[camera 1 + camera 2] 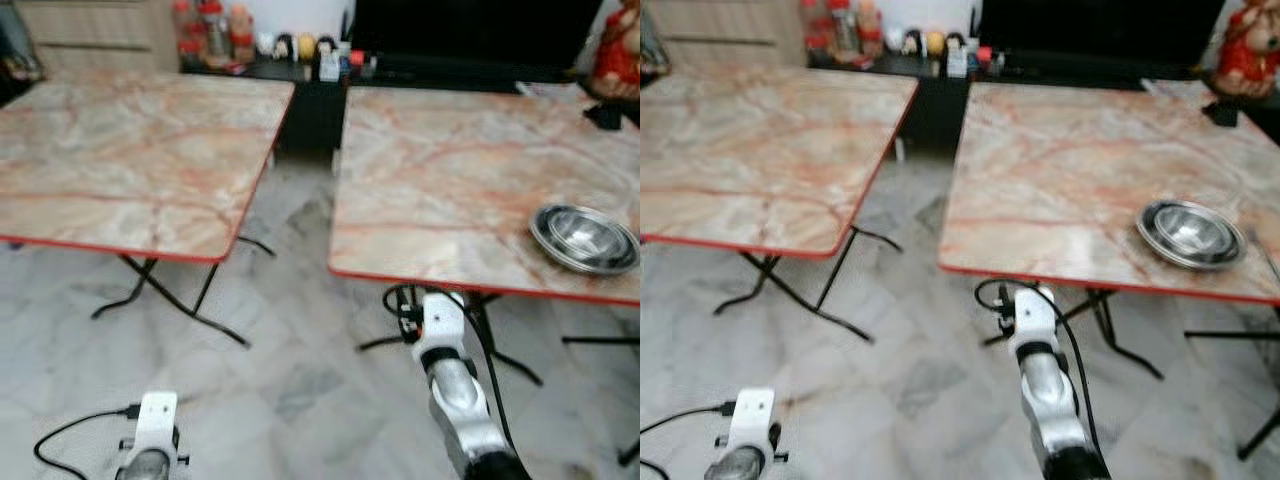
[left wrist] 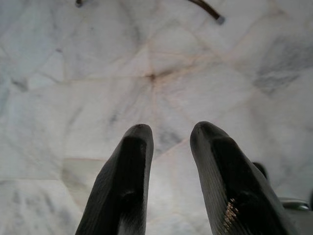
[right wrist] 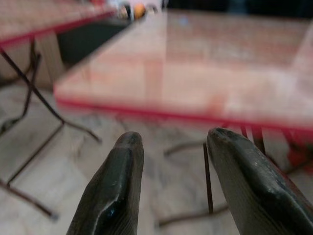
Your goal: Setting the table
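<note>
My right arm (image 1: 455,385) is raised and reaches forward, silver forearm angled up, white wrist block at its tip with a black cable looped beside it. Through the right wrist view, the right gripper (image 3: 171,147) has its two black fingers (image 3: 110,196) spread with a clear gap between them, nothing held. My left arm (image 1: 150,445) sits low at the bottom edge, white wrist block showing, cable trailing off to the side. The left gripper (image 2: 168,142) points downward, its fingers (image 2: 124,186) parted and holding nothing.
</note>
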You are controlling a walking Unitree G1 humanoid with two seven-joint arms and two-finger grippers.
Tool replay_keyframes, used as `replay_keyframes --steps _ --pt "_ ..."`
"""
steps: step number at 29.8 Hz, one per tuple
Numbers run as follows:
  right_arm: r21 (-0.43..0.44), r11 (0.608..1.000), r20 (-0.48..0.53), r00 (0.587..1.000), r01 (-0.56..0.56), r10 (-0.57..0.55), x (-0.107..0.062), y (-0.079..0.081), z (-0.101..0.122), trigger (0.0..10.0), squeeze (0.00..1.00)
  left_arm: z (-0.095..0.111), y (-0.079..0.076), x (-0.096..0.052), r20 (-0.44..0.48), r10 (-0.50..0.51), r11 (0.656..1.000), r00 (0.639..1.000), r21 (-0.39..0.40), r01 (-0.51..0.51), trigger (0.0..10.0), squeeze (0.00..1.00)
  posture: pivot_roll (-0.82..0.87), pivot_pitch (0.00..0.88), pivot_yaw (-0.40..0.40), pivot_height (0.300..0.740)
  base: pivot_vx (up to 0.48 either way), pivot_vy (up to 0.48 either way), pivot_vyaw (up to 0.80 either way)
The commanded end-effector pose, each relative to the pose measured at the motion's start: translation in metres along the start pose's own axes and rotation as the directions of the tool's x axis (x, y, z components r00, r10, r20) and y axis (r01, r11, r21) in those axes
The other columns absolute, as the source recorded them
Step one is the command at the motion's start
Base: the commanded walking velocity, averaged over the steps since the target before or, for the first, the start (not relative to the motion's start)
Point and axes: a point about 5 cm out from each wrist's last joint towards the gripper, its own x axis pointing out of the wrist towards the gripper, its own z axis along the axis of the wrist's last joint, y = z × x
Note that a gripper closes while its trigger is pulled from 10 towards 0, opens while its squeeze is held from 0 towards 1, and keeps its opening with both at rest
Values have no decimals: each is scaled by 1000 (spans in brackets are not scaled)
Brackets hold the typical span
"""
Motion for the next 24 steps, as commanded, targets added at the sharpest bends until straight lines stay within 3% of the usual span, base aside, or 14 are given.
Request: replay_keyframes --steps 1,6,10,11,15,19,24 --pt "14 1000 -94 996 0 1 -11 0 -24 10000 0 -3 0 -1 -5 -3 1000 1000 21 3 10000 0 19 29 -9 740 0 480 0" --pt "74 996 -283 959 42 -19 -29 -5 -60 10000 0 -4 0 -1 -10 -8 1000 1000 26 8 10000 0 22 16 -4 740 0 480 0" --pt "99 992 -434 900 72 -22 -47 -8 -86 10000 0 -4 0 -1 -12 -13 999 1000 29 13 10000 0 26 9 0 740 0 480 0" --pt "98 992 -499 866 82 -22 -56 -10 -97 10000 0 -5 0 -1 -12 -14 999 1000 30 15 10000 0 27 6 -1 740 0 480 0" --pt "99 991 -520 854 87 -23 -60 -11 -101 10000 0 -5 0 -1 -12 -15 999 1000 30 15 10000 0 27 6 -1 740 0 480 0" --pt "114 988 -620 784 108 -14 -80 -10 -120 10000 0 -7 0 -2 -16 -16 999 1000 29 16 10000 0 45 0 -3 740 0 480 0" --pt "119 987 -631 776 112 -13 -82 -7 -122 10000 0 -7 0 -2 -17 -16 999 1000 28 17 10000 0 46 0 -2 740 0 462 0"
